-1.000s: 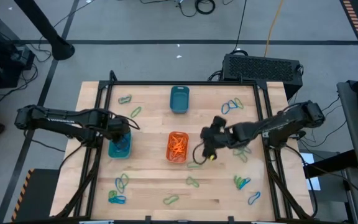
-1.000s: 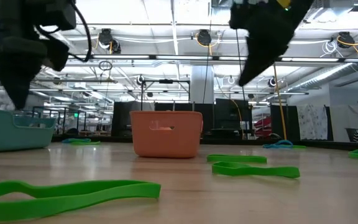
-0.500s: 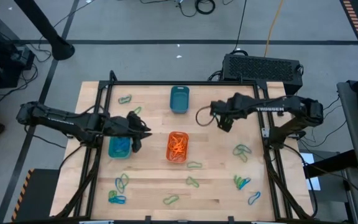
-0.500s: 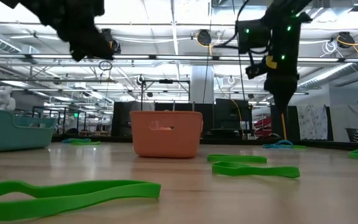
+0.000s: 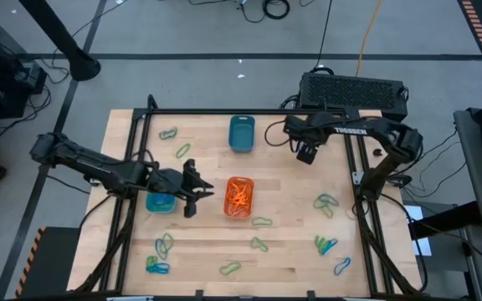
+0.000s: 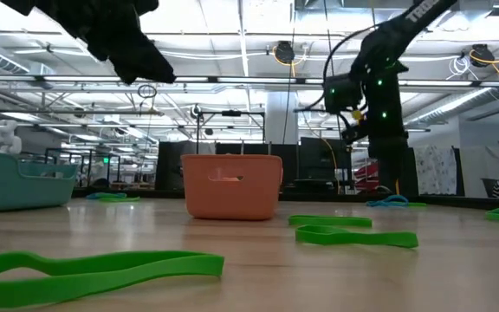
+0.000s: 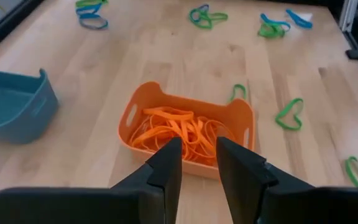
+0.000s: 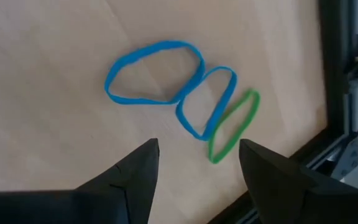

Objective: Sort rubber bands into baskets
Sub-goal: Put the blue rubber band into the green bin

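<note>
Rubber bands are lying scattered across the table (image 5: 291, 251), loose and flat on the wood, while the orange basket (image 5: 239, 197) near the middle is already holding a tangle of orange ones. The right gripper (image 5: 306, 153) is hovering at the far right part of the table with its fingers spread wide and empty, looking down on two blue bands (image 8: 166, 87) and a green band (image 8: 232, 127) that are touching one another. The left gripper (image 5: 192, 191) is hanging between the turquoise basket (image 5: 161, 201) and the orange one, fingers narrowly parted, holding nothing visible. These bands are probably feather-light, limp and stretchy; pinching one strand against the table, away from its neighbours, is likely safest.
</note>
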